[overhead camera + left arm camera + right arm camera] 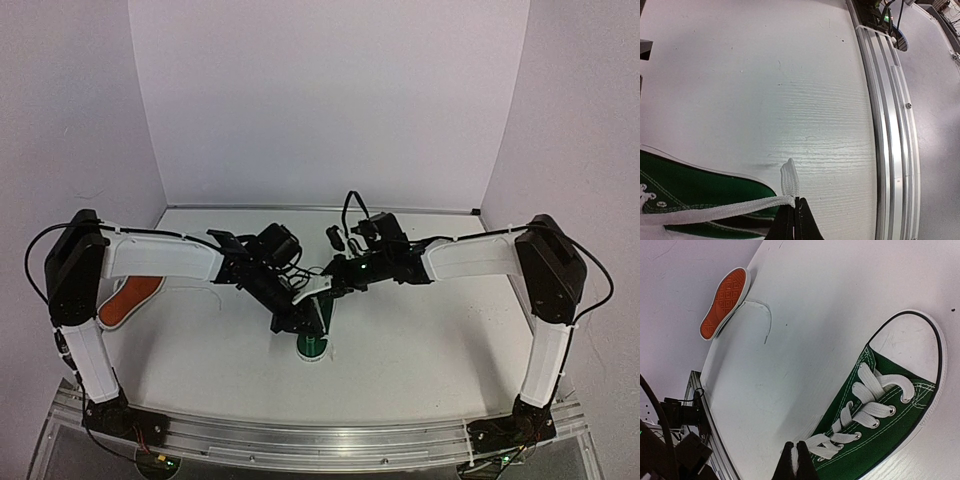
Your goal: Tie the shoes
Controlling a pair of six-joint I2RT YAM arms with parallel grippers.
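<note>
The dark green shoe (900, 440) with a white toe cap lies mid-table, mostly hidden under both grippers in the top view (312, 346). My left gripper (795, 206) is shut on a white lace (715, 212), whose short end (789, 177) sticks up past the tips. That lace runs taut back across the green shoe (690, 185). My right gripper (795, 454) is shut on another stretch of white lace beside the shoe's top eyelets. The orange-red shoe (128, 298) lies on its side at the far left, sole (724, 302) showing, with a loose lace (766, 320) trailing.
An aluminium rail (890, 125) runs along the table's near edge, with both arm bases on it (320, 435). White walls enclose the back and sides. Both arms reach inward and meet above the green shoe.
</note>
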